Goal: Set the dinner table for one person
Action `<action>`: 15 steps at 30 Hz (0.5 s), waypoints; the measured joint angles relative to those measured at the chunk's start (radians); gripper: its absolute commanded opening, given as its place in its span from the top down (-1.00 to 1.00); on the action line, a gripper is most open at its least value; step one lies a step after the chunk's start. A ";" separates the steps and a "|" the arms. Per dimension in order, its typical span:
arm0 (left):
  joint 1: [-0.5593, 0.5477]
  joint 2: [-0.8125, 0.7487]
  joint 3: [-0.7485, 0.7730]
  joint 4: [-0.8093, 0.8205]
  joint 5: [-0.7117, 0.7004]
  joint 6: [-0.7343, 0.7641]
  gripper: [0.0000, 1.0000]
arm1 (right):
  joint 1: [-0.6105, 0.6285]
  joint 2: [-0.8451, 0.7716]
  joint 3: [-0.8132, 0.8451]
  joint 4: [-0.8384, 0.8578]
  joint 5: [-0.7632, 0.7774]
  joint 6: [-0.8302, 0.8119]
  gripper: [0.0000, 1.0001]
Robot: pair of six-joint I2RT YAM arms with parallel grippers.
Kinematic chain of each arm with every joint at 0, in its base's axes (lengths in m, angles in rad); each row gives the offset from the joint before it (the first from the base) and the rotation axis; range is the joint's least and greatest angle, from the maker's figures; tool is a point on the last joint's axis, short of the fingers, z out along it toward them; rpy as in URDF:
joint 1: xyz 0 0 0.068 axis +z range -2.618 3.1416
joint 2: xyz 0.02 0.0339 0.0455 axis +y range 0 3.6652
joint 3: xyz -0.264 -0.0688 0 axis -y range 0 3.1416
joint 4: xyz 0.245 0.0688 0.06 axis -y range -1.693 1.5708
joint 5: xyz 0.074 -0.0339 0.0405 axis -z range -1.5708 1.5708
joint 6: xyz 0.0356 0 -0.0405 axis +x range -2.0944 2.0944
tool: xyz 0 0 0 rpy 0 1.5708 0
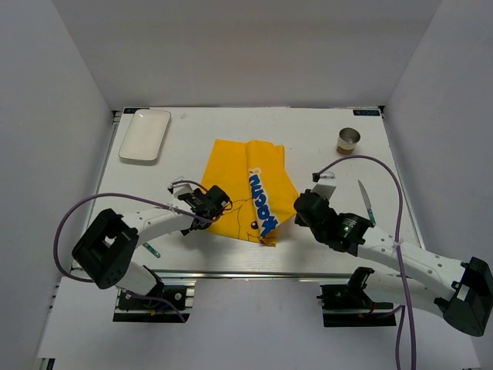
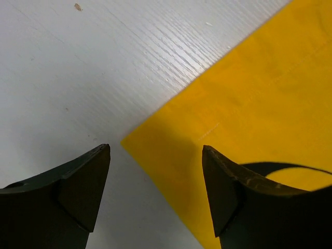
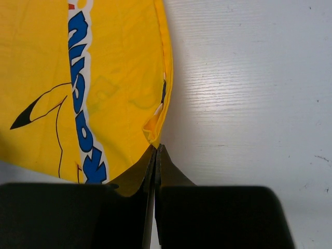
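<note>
— What is showing from above?

— The white counter (image 1: 316, 154) is spreading across the middle of the view, from the arm bases to the far wall, and it is carrying everything. A yellow cloth mat (image 1: 231, 177) with blue lettering is lying partly folded near its middle. A white plate (image 1: 145, 134) is sitting at the far left corner and a small tin (image 1: 348, 140) at the far right. A knife (image 1: 366, 202) is lying near the right edge. The left fingers (image 1: 219, 202) are hovering at the mat's left corner, and the right fingers (image 1: 299, 208) are meeting its right edge.

— And the left wrist?

— Those fingers are standing apart and gripping nothing. The mat's corner is lying on the counter between them.

— The right wrist?

— Those fingers are pressing together, with their tips touching a folded bit of the mat's edge. I am not managing to tell whether any cloth is caught between them. The counter's grain is showing to the right.
</note>
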 measured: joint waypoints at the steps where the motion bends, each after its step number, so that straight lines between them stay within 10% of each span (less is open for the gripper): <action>1: 0.010 0.020 0.002 0.009 0.005 0.000 -0.60 | 0.000 -0.007 -0.002 -0.001 -0.003 0.000 1.00; 15: 0.075 0.051 -0.007 0.073 0.122 -0.016 -0.11 | -0.001 -0.016 -0.002 0.002 -0.021 -0.016 1.00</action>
